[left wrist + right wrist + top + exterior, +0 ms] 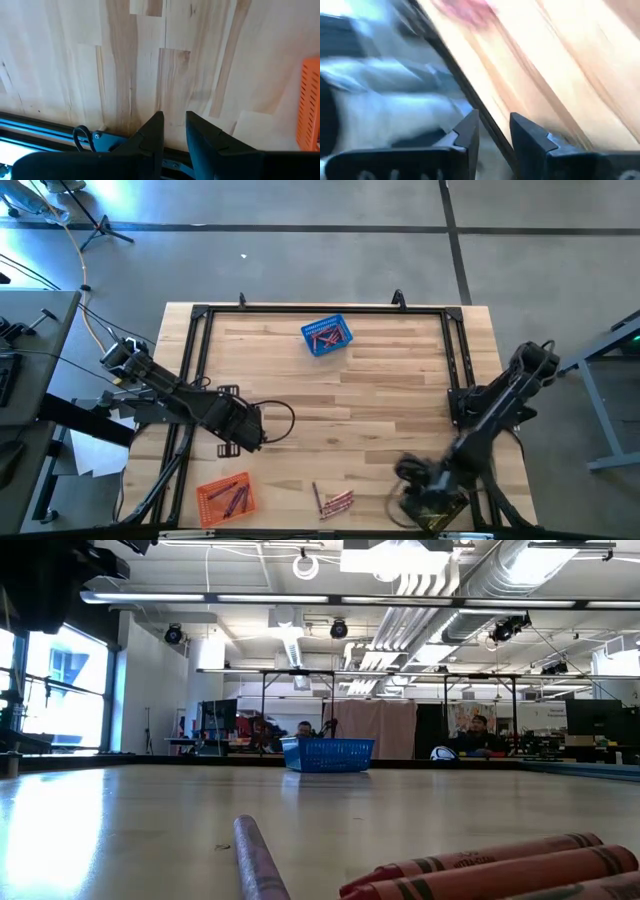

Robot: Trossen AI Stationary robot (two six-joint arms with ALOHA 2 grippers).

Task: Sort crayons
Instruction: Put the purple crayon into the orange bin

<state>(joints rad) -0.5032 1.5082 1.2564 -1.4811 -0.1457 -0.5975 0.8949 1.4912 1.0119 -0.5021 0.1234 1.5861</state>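
Step in hand: between picks, by the look of it; neither pincer carries a crayon.
Loose crayons: a small cluster of crayons [335, 501] lies on the tabletop [380, 410] near its front edge, reddish sticks side by side with one darker stick just to their left; the low view shows them close up [500, 870].
Sorted so far: some crayons sit in the blue basket [327, 337] at the far middle, others in the orange basket [226, 498] at the front left.
Right pincer [492, 137]: at the front right edge of the tabletop, to the right of the loose cluster and apart from it; its fingers stand a little apart, with nothing between them.
Left pincer [174, 132]: over the left side of the tabletop, behind the orange basket; fingers slightly parted, nothing held.
Next move, as a judgement: one pincer must come over the loose cluster, single out one stick and close on it, then carry it to the basket of matching colour.
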